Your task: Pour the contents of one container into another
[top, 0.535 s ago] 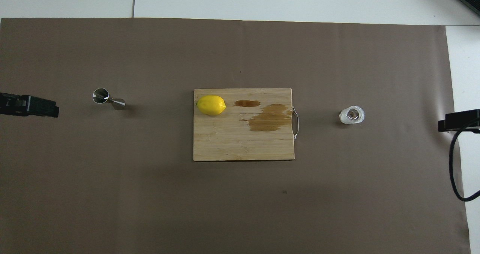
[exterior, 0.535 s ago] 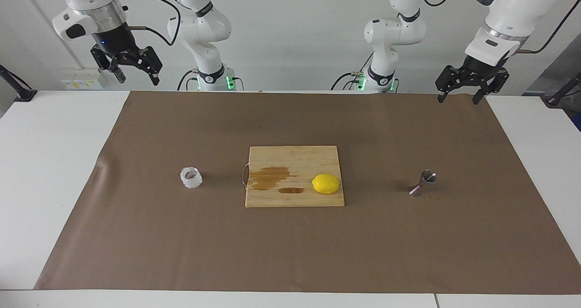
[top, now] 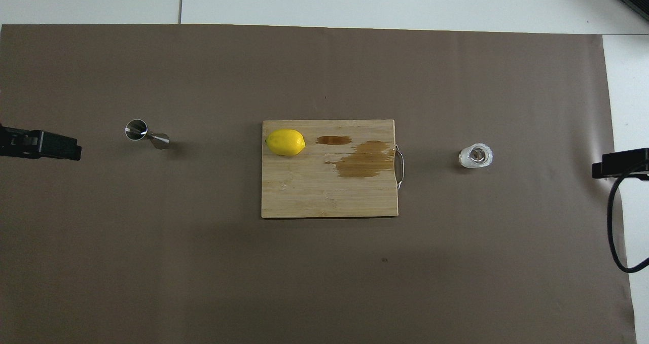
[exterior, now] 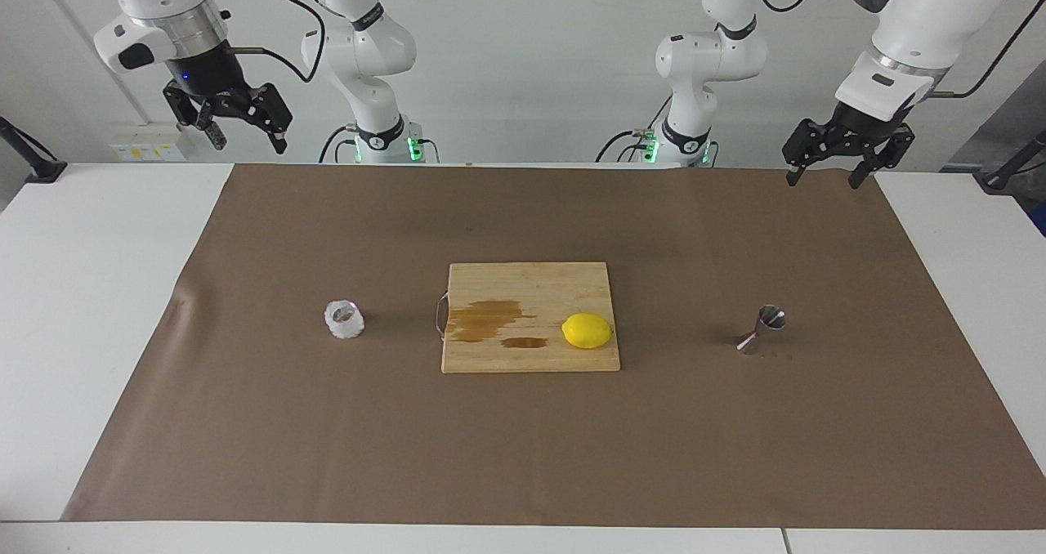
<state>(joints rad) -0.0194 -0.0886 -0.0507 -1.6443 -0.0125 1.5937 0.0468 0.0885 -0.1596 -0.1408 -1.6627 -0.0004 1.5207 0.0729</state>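
While the left gripper [exterior: 824, 174] and right gripper [exterior: 249, 133] hang raised with fingers apart and empty, the squat faceted clear glass cup [exterior: 344, 319] stands toward the right arm's end and the hourglass-shaped steel jigger [exterior: 762, 328] toward the left arm's end, flanking the wooden cutting board [exterior: 523, 292] bearing a yellow lemon [exterior: 587, 330].

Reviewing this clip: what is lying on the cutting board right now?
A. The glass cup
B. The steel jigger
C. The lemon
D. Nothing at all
C. The lemon lies on the cutting board, at the end toward the left arm; the glass cup and the jigger both stand off the board on the brown mat.
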